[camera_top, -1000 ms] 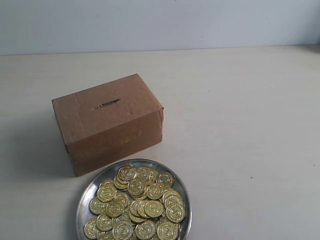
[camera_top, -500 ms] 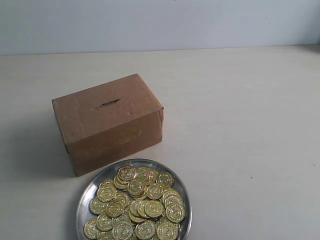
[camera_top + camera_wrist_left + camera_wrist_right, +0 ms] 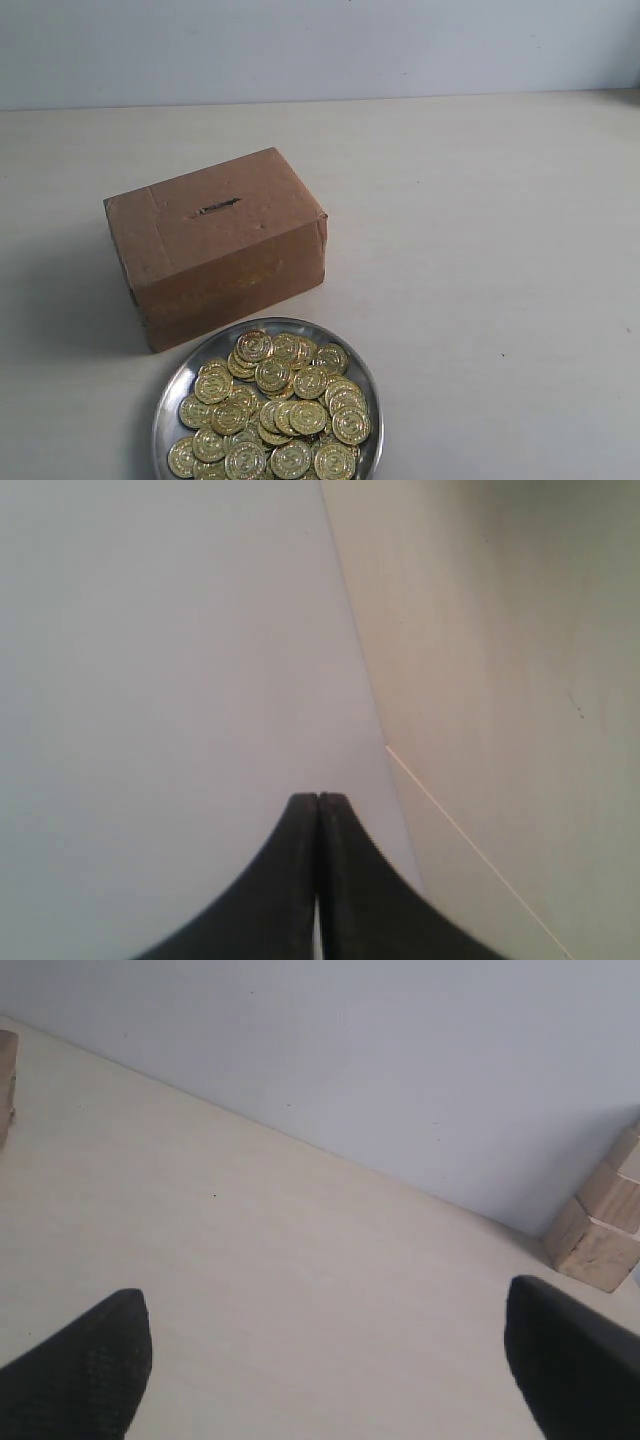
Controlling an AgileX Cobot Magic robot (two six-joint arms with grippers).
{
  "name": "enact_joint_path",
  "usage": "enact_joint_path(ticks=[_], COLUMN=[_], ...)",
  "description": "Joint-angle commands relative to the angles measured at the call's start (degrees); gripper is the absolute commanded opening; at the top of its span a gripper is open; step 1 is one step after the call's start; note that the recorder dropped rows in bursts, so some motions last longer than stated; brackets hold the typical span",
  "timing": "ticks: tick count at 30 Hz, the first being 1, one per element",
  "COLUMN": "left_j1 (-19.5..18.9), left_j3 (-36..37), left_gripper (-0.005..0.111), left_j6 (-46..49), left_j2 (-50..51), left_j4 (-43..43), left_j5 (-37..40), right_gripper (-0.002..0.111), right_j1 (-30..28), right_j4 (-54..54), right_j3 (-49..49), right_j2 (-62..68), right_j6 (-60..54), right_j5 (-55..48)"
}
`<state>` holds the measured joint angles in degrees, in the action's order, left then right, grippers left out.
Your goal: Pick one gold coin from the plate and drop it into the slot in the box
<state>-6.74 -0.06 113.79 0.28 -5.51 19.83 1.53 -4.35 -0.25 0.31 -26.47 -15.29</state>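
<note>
Outside: shows the plate [image 3: 290,323] of gold coins [image 3: 270,410] just beside the box [image 3: 215,250], slot [image 3: 217,208] facing up for an easy drop. Left wrist: shows the left gripper [image 3: 318,802] pinched together, empty. Right wrist: shows the right gripper [image 3: 325,1298] spread wide, maybe ready to grab.

Surface [image 3: 480,250]: pale cream, matte, with faint grain; extends back to the wall. Wall [image 3: 320,45]: plain light grey-blue, meeting the surface in a straight seam. Wooden blocks [image 3: 595,1245]: unfinished light wood, stacked, standing on the surface against the wall; right wrist view only, partly cut off at the picture's edge.
</note>
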Motion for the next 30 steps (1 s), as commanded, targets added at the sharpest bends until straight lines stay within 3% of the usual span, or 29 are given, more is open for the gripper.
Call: enact_joint_path(ticks=[1,2,6,7,8,9,11,20,30], left_j1=[-0.13,-0.13,-0.13,-0.13,-0.13,-0.13,-0.13,-0.13,-0.13], left_j3=[0.06,0.06,0.06,0.06,0.06,0.06,0.06,0.06,0.06], left_gripper=[0.0,0.0,0.0,0.0,0.0,0.0,0.0,0.0,0.0], left_j6=[-0.45,-3.71,-35.09,-51.67,-58.4,-72.38,-83.38,-85.63,-85.24], left_j2=[-0.28,-0.28,-0.28,-0.28,-0.28,-0.28,-0.28,-0.28,-0.28], left_j4=[-0.3,-0.86,-2.68,-5.6,-7.25,-11.75,-17.3,-18.37,-8.41], left_j5=[-0.04,-0.71,-2.15,-2.15,-2.15,-2.15,-1.79,-1.55,-0.2], right_gripper=[0.09,0.09,0.09,0.09,0.09,0.09,0.09,0.09,0.09], right_j1=[-0.17,-0.17,-0.17,-0.17,-0.17,-0.17,-0.17,-0.17,-0.17], right_j4=[0.2,0.2,0.2,0.2,0.2,0.2,0.2,0.2,-0.16], right_j3=[0.25,0.25,0.25,0.25,0.25,0.25,0.25,0.25,0.25], right_j2=[-0.31,-0.31,-0.31,-0.31,-0.31,-0.31,-0.31,-0.31,-0.31], right_j6=[0.11,0.11,0.11,0.11,0.11,0.22,2.67,5.64,7.23], right_j5=[0.13,0.13,0.39,0.39,0.39,0.38,0.38,0.38,0.52])
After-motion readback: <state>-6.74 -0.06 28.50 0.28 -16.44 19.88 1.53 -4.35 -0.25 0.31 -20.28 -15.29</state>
